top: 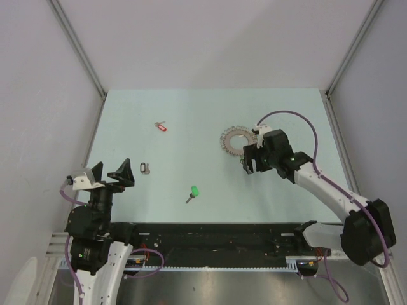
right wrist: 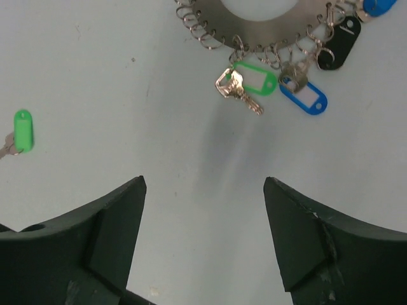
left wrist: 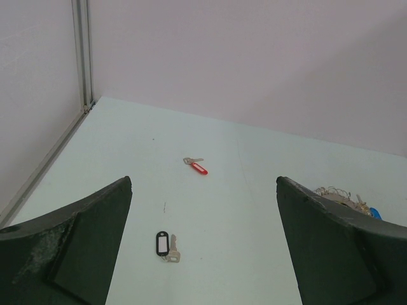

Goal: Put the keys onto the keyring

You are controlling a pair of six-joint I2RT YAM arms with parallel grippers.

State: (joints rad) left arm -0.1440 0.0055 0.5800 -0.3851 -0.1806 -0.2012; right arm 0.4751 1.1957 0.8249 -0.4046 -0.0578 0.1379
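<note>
pale mint-green worktop point(top: 286, 203), smooth and matte, enclosed by white walls. the task's large flat silvery metal keyring point(top: 236, 141) lies flat at centre-right, doughnut-shaped, its outer rim fringed with small wire loops; in the right wrist view the keyring point(right wrist: 222, 22) carries a hung silver key with green plastic tag point(right wrist: 253, 82), a blue oval tag point(right wrist: 305, 98) and a black tag point(right wrist: 340, 47), all splayed outward on the surface. right arm point(top: 318, 184) reaches in with its dark jaws just beside the ring's near edge; the jaws stand well apart, nothing between them, only bare worktop below. likely poised here to steady or lift the ring, or to turn toward a loose key. three loose keys lie unclipped: the small silver key with bright green tag point(top: 194, 190) nearest the bases, also at the left edge of the right wrist view point(right wrist: 23, 130); the silver key with red tag point(top: 161, 127) farther back; the silver key with black-rimmed oval tag point(top: 145, 168) to the left, the nearest of the three to the left arm. left arm point(top: 95, 216) is held back near its base, jaws spread fully, holding nothing, looking toward the red-tagged key point(left wrist: 198, 168) and the black-tagged key point(left wrist: 164, 244). tags look hard, glossy plastic; key blades thin and flat, awkward to pinch off a smooth surface.
</note>
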